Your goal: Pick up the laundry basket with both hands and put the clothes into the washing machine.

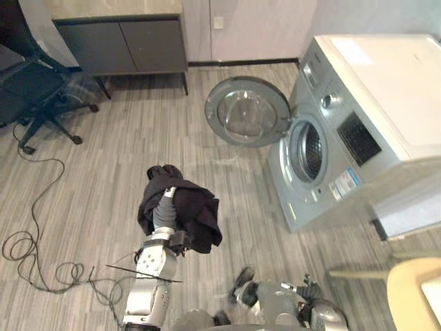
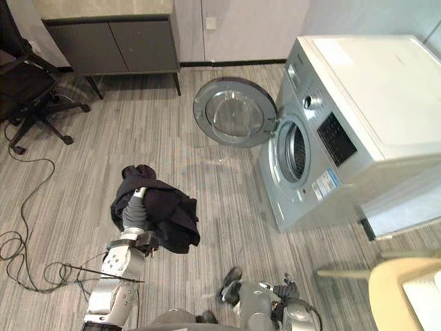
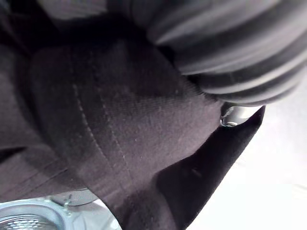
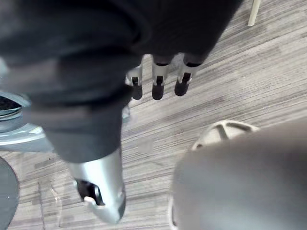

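One dark garment (image 1: 185, 215) hides left hand (image 3: 240, 52), grip untellable; right hand (image 4: 157, 79) fingers slack.

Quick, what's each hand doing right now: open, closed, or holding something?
Left hand: buried under the draped black cloth garment; cannot be told.
Right hand: open, fingers straight, holding nothing.

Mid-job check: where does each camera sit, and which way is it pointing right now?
Left eye view: on the head, looking down at the floor and washing machine; shows the left hand draped in the dark garment.
Right eye view: on the head, same scene, slightly offset; both eye views share the machine's open door.
Left wrist view: on the left wrist, close against the garment; shows the ribbed cover.
Right wrist view: on the right wrist, facing the floor; the right hand is open and empty.
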`<state>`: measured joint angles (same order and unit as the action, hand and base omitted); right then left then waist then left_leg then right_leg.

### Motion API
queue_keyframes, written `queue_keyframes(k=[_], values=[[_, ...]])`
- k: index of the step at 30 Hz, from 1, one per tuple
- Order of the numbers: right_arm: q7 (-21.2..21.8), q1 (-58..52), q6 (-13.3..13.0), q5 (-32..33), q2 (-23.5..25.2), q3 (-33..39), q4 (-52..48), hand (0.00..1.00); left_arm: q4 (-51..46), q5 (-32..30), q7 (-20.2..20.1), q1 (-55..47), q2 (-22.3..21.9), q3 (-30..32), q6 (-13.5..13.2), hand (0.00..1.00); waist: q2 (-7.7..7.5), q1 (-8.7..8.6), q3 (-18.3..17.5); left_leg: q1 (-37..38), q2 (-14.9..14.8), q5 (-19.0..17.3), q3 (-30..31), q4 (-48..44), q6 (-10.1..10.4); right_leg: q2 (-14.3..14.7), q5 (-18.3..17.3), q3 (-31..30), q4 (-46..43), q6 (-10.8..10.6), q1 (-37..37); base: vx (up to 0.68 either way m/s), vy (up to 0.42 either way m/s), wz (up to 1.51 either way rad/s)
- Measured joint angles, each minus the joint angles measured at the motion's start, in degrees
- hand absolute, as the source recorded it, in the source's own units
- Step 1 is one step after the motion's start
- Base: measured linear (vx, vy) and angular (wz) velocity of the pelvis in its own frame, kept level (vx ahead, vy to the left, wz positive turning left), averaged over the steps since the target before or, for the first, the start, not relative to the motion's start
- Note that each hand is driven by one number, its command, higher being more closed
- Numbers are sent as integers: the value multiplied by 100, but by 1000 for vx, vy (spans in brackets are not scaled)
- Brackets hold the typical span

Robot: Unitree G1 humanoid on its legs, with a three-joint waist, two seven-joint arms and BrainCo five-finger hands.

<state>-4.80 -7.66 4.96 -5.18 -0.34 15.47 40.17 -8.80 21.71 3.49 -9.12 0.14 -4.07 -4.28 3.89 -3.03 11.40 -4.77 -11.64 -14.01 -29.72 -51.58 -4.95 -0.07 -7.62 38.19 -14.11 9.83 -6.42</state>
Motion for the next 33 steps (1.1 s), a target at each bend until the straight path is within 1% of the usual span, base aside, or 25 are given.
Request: queue_keyframes(k=[1,2,3,5,7,8,9,10,11,12,13,14,15,16,18,19,20,22,23,24,26,27,29,30,33], values=[[-1,-99,6,-8,-11,-40,-116,0,-13,2,-6,-51,-36,13,0,100,67,72,-22,-110,-318,436,-47,-619,-165,126,-71,-164,30,-19,216,464,130,-89],[-11,-283,0,-7,6,-124,-288,0,-37,2,-24,-187,-30,26,-7,100,14,274,-73,-400,-730,911,119,-1517,-275,211,-222,-574,15,-61,514,501,174,-134],[-22,-405,0,-7,23,-131,-373,0,-40,1,-21,-249,-28,8,-8,100,-6,401,-155,-772,-835,818,417,-1980,-158,186,-300,-881,29,-129,665,495,168,-136],[-30,-430,26,-8,73,-139,-392,0,-47,1,-23,-284,8,12,-10,100,-88,406,-187,-1295,-905,532,748,-2012,-16,83,-370,-1232,54,-253,737,484,203,-113],[-51,-363,35,-8,91,-185,-395,0,-42,6,-24,-345,-15,37,-1,100,-192,403,-168,-1663,-866,184,1106,-1104,191,-95,-392,-1829,99,-451,809,450,262,-128],[-50,-342,44,-8,94,-218,-386,0,-25,5,-31,-348,-30,58,11,100,-222,402,-154,-1687,-704,94,1445,-398,320,-188,-355,-2084,127,-609,885,312,275,-149],[-51,-308,35,-8,92,-289,-373,0,-26,5,-70,-350,-101,107,15,100,-279,431,-155,-1606,-333,133,2164,1052,457,-333,-366,-2564,120,-773,895,372,410,-159],[-51,-289,18,-10,86,-331,-351,0,-26,5,-82,-347,-123,132,7,100,-241,439,-178,-1535,-159,244,2542,1769,608,-409,-396,-2753,102,-951,882,423,550,-192],[-49,-291,3,-18,40,-410,-320,0,-19,5,-86,-386,-196,158,-4,100,-37,451,-277,-1287,-18,758,3252,3082,928,-429,-503,-3114,-26,-1235,779,334,514,-145],[-46,-291,2,-22,-41,-452,-320,0,-18,5,-85,-438,-303,167,-11,100,158,458,-342,-1198,-105,1390,3512,3516,1080,-310,-581,-3275,-73,-1395,720,302,551,-165],[-30,-193,28,-58,129,-493,-140,0,132,6,-65,-380,-256,247,11,100,-124,400,-350,-1108,44,1191,3164,3148,1216,-625,-607,-3613,-131,-1577,707,299,464,-118],[-12,-213,-9,-84,193,-538,-148,0,96,6,-64,-410,-230,255,2,100,-156,426,-351,-1067,91,1024,3061,3070,1159,-680,-565,-3644,-129,-1650,718,273,413,-115],[-6,-220,-25,-135,319,-640,-161,0,-10,10,-77,-481,-161,248,-2,100,-297,424,-347,-1067,161,771,2803,2720,1036,-828,-528,-3658,-105,-1709,722,204,240,-74],[-3,-217,-30,-160,351,-671,-160,0,-27,11,-78,-497,-163,239,-13,100,-359,429,-380,-1081,176,639,2727,2541,999,-875,-510,-3700,-94,-1740,734,165,303,-74],[12,-218,-80,-186,404,-735,-164,0,-31,17,-97,-529,-139,224,-13,100,-364,440,-384,-1019,158,204,2298,2142,845,-1029,-477,-3961,-178,-1844,688,138,344,-75],[16,-216,-93,-194,405,-745,-152,0,-40,17,-109,-551,-125,225,-13,100,-364,457,-384,-974,144,111,2166,2090,806,-1070,-487,-4038,-224,-1861,643,46,231,-105],[34,-198,-109,-213,400,-750,-120,0,-64,17,-139,-625,-100,242,-12,100,-359,495,-373,-836,57,-37,1829,2035,763,-1148,-477,-4019,-419,-1873,466,11,183,-143],[128,-148,-102,-222,404,-761,-73,0,-153,16,-171,-759,-84,328,-3,100,-341,577,-341,-568,-57,-206,1261,2063,763,-1374,-465,-3531,-1039,-1867,-5,-6,139,-163],[144,-57,-94,-226,413,-761,-39,0,-245,17,-199,-805,-70,428,-1,100,-400,556,-279,-361,-119,-295,898,2114,723,-1702,-446,-2819,-1477,-1837,-292,-17,62,-151],[165,46,-85,-230,402,-761,59,0,-248,23,-202,-786,-13,457,-2,100,-383,526,-237,-206,-202,-346,618,2167,773,-1981,-386,-1839,-1670,-1706,-402,-17,37,-141],[172,183,-68,-290,342,-778,244,0,-233,37,-220,-733,23,453,-8,100,-324,513,-208,-118,-422,-393,314,2204,852,-2116,-274,-859,-1620,-1497,-405,8,-20,-110],[181,285,-68,-388,293,-832,393,0,-97,37,-235,-641,23,446,-10,100,-334,490,-207,-131,-445,-331,247,2343,948,-2055,-217,-721,-1465,-1408,-451,29,-55,-75],[220,431,-67,-441,195,-846,588,0,332,35,-259,-461,-35,424,7,100,-358,391,-217,-144,-398,-178,280,2602,1032,-1899,-105,-715,-1217,-1405,-449,81,-59,-27],[236,466,-78,-445,124,-839,622,0,644,35,-300,-368,-137,419,36,100,-297,372,-179,-110,-377,-45,278,2722,1041,-1814,-89,-718,-1131,-1405,-446,118,-48,-14],[238,507,-95,-445,-92,-737,812,0,1201,40,-316,-207,-353,418,135,100,-184,397,-120,64,-461,2,324,2779,1038,-1631,-127,-666,-1033,-1423,-242,163,-51,-3]])
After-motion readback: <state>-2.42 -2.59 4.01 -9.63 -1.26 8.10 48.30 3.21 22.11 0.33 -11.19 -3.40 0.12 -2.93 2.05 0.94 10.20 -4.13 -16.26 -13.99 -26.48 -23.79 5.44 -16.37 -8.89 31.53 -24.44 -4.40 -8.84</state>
